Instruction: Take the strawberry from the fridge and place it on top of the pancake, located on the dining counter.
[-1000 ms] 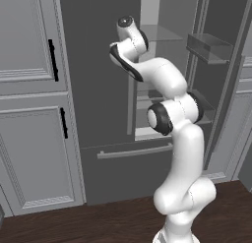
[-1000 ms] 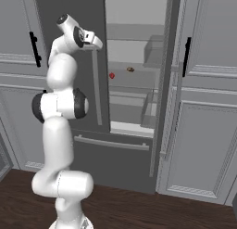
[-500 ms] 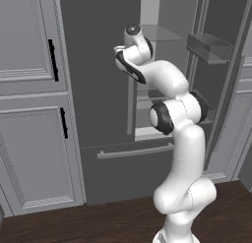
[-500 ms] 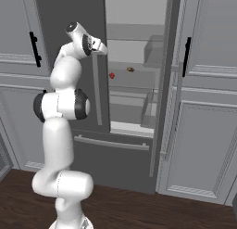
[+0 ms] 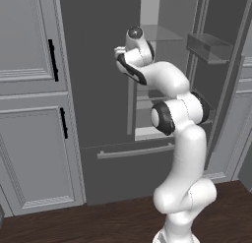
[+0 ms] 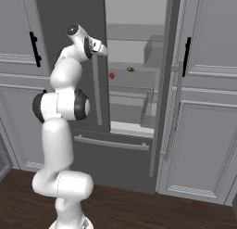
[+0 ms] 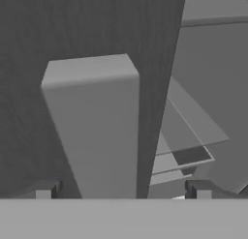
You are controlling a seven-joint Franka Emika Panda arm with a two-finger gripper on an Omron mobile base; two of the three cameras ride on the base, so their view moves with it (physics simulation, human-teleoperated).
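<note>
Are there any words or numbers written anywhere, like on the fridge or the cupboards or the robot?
None: no words, numbers or signs can be read anywhere.
The fridge doors are plain dark grey, with a bar handle.
The cabinets are plain grey panels with black handles.
The robot arm is plain white with dark joints.
The strawberry and the small brown thing beside it on the shelf carry no label.

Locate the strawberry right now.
In the right base view the strawberry sits on a shelf inside the open fridge, just left of a small brownish item and right of the closed left door's bar handle.
</note>
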